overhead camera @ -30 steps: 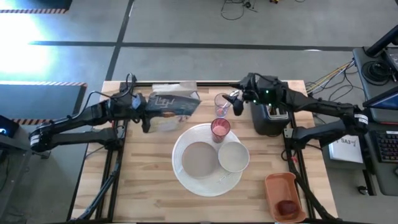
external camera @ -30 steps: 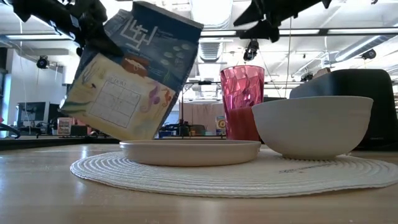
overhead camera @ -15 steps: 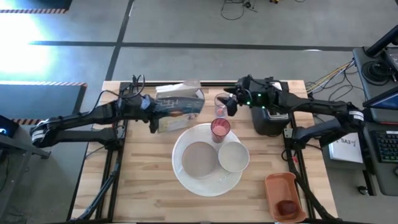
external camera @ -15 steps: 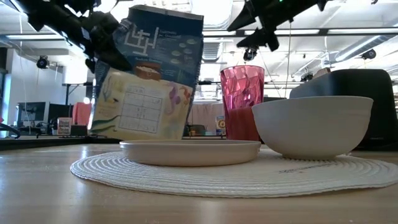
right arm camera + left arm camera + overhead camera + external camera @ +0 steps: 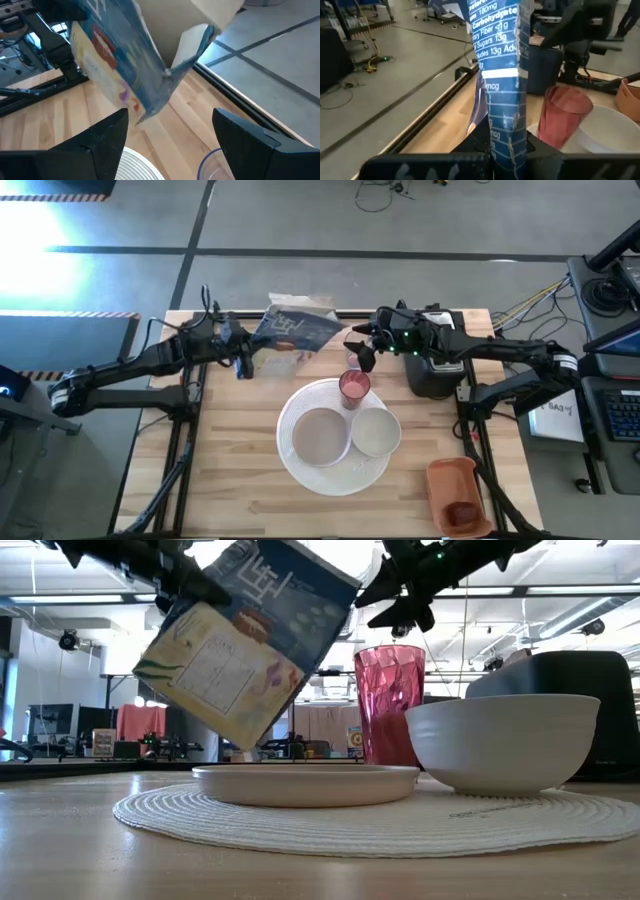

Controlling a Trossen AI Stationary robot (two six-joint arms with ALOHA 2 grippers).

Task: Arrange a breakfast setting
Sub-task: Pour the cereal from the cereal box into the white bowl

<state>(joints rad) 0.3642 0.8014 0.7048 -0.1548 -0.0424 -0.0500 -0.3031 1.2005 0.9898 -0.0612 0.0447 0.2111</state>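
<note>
Left hand (image 5: 243,357) gripping tilted cereal box (image 5: 292,335).

Tilted cereal box (image 5: 292,332) held aloft by left gripper (image 5: 243,360); right gripper (image 5: 362,350) just beyond pink cup (image 5: 353,388); bowl (image 5: 375,432) and plate (image 5: 320,436) on round mat (image 5: 333,472); tray (image 5: 455,492) at surface corner

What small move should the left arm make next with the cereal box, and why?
Probably carry the tilted box over the bowl. The left gripper holds it lifted behind the plate, away from the bowl; the right gripper hovers open near its open top.
</note>
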